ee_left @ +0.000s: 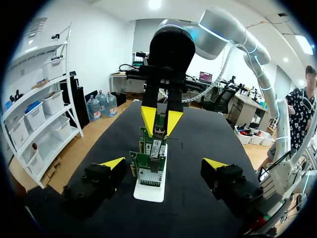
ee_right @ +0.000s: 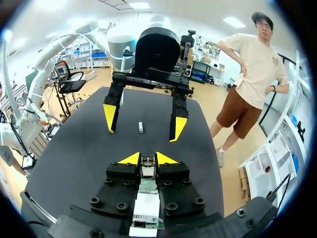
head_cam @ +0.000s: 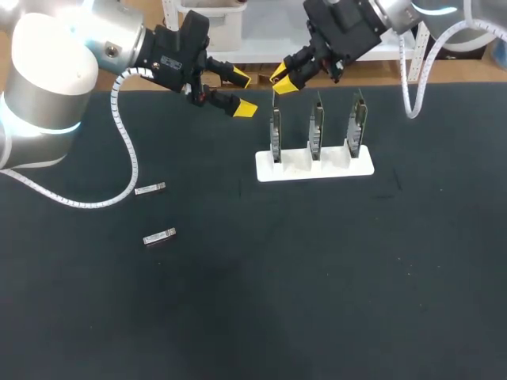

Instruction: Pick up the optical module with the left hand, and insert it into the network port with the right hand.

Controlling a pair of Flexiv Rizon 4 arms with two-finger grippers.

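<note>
Silver metal optical module (ee_right: 147, 167), small and oblong, is clamped between the yellow tips of the right pincer (head_cam: 282, 81), which comes in from the 1 o'clock corner of the head view; the module hangs right over the top edge of an upright green circuit board (head_cam: 276, 136), and whether it touches that edge cannot be told; this board is the 9 o'clock one of three in a row, the two other green boards (head_cam: 316, 131) (head_cam: 356, 127) standing at its 3 o'clock side, all slotted in a flat white plastic stand (head_cam: 333, 168); the left pincer (head_cam: 244, 93) hangs near the right one at its 9 o'clock side, apart from it, with its yellow tips spread wide and nothing between them, pointed toward the row of boards; two spare silver modules (head_cam: 150, 188) (head_cam: 159, 237) lie flat at about 8 o'clock from the stand, well apart from it, one near the other; everything rests on the black tabletop (head_cam: 317, 277).
</note>
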